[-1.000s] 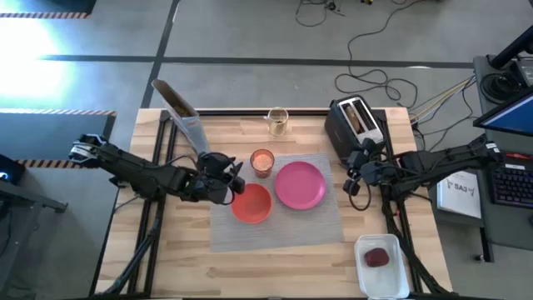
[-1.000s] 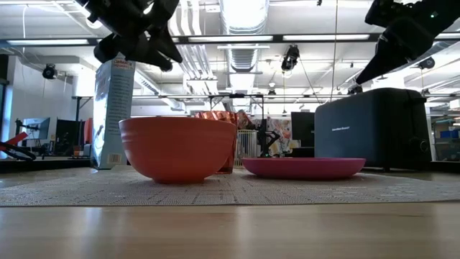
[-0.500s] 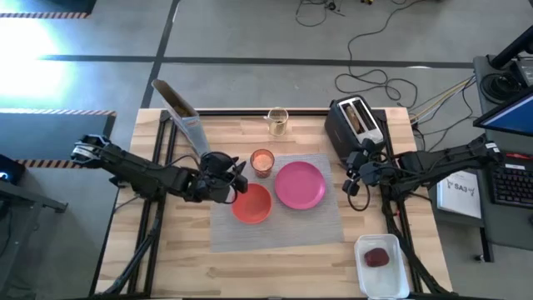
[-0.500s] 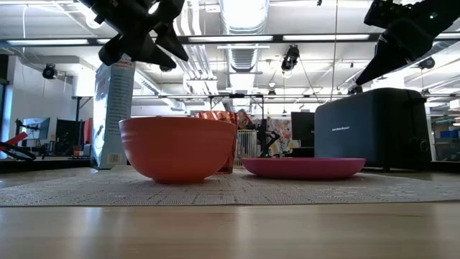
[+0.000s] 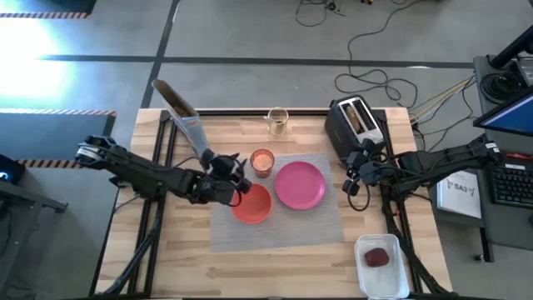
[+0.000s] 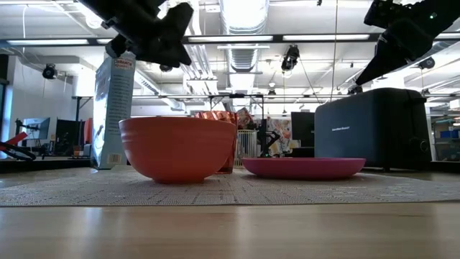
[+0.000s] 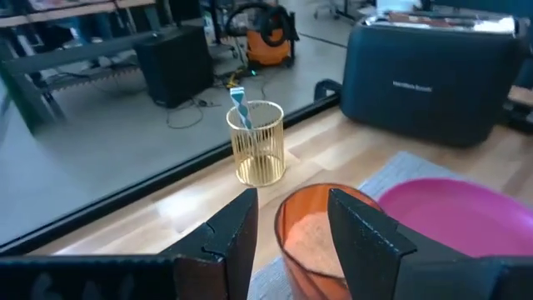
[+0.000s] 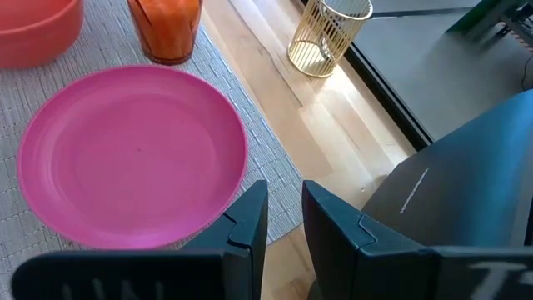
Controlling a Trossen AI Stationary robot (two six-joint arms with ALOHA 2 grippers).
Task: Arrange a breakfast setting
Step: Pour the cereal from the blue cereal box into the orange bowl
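Note:
A grey woven placemat lies mid-table. On it rest a red-orange bowl, a pink plate and, at its far edge, an orange cup. My left gripper hovers open above the bowl's far left rim, pointing at the cup, with nothing between its fingers. My right gripper hangs still beside the plate's right edge, its fingers a narrow gap apart and empty. A brown toast slice stands in the black toaster. A dark-red item lies in a white tray.
A wire holder with a blue handle sticking out stands at the far edge. A cereal box stands at the far left. Bare wood shows left of the placemat and along the near edge.
My left gripper has rolled about its own pointing line above the bowl and tipped a little, its fingers now aimed more level toward the cup. Its gap looks unchanged. Bowl, cup and plate have stayed where they were.

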